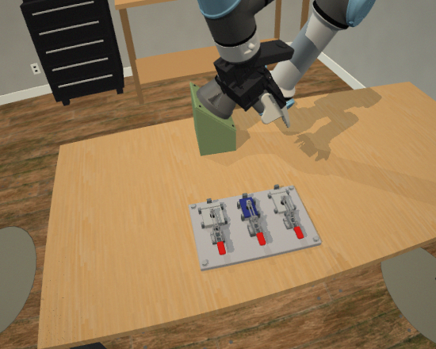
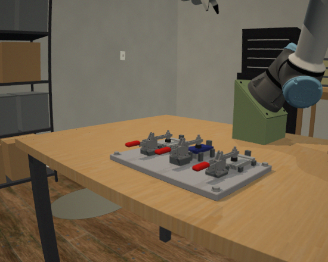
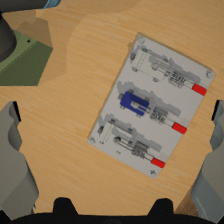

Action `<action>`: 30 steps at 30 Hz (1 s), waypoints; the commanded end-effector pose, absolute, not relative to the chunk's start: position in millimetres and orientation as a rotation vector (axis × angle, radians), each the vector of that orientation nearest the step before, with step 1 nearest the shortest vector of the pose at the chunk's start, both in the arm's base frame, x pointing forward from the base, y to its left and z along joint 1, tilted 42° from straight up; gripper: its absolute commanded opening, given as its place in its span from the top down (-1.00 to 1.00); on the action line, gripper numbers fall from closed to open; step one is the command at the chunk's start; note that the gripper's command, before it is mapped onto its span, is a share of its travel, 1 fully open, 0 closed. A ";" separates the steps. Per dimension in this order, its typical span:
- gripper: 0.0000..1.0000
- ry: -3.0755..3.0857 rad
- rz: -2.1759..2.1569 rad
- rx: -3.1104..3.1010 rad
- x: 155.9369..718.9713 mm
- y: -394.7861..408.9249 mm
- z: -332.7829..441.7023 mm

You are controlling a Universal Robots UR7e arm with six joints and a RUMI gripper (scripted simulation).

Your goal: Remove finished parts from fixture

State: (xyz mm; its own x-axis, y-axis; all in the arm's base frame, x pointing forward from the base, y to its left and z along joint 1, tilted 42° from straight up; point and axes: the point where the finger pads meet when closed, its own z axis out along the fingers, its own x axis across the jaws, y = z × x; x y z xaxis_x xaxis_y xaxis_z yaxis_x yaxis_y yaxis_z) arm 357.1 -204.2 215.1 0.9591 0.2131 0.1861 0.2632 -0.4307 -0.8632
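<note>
I observe the black end effector with grey fingers (image 1: 276,113) (image 2: 211,5) open above the wooden counter (image 1: 124,222) (image 2: 87,131) (image 3: 65,145). Both pale slotted parts (image 1: 206,216) (image 1: 277,201) (image 2: 243,162) (image 3: 142,65) sit in the grey rectangular fixture plate (image 1: 243,251) (image 2: 168,172) (image 3: 172,107), flanking the blue rectangular blank (image 1: 246,208) (image 2: 204,148) (image 3: 129,103), each beneath a red-handled metal clamp.

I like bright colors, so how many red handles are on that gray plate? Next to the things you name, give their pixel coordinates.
3. In the top view, one is at the left (image 1: 221,247) (image 2: 132,143), one in the middle (image 1: 261,239) (image 2: 163,150), one at the right (image 1: 298,232) (image 2: 201,166). None looks hidden.
</note>
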 end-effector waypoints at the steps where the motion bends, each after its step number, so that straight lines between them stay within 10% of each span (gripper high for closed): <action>1: -1.00 -0.279 -0.027 -2.060 358.9 -199.9 214.5; 30: -1.00 -0.025 0.086 -2.130 366.5 -179.4 209.5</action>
